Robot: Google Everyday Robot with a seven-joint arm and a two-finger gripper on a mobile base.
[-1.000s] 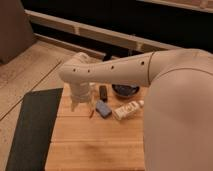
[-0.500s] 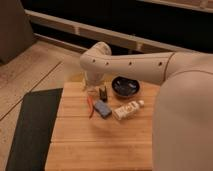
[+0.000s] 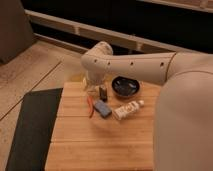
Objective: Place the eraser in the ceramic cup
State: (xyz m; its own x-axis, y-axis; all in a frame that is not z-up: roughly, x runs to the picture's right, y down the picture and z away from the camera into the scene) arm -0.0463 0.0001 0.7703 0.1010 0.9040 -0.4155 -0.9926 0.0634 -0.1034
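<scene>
The reach is in hand; the eraser [image 3: 103, 93] is not yet lifted. It stands on the tabletop [image 3: 100, 145] at the far side, a small dark oblong block between the bowl [image 3: 125, 86] on its right and the gripper [image 3: 93, 80] on its left. The gripper hangs low under the smooth cream arm, and it is released, not clenched. A pale rounded shape just below it is probably the cup [image 3: 89, 89], glazed and plain, though it merges with the gripper. Next, the gripper likely needs to shift right, close on the block's narrow sides, lift it and carry it left over the cup's mouth. The tabletop is slatted wood.
</scene>
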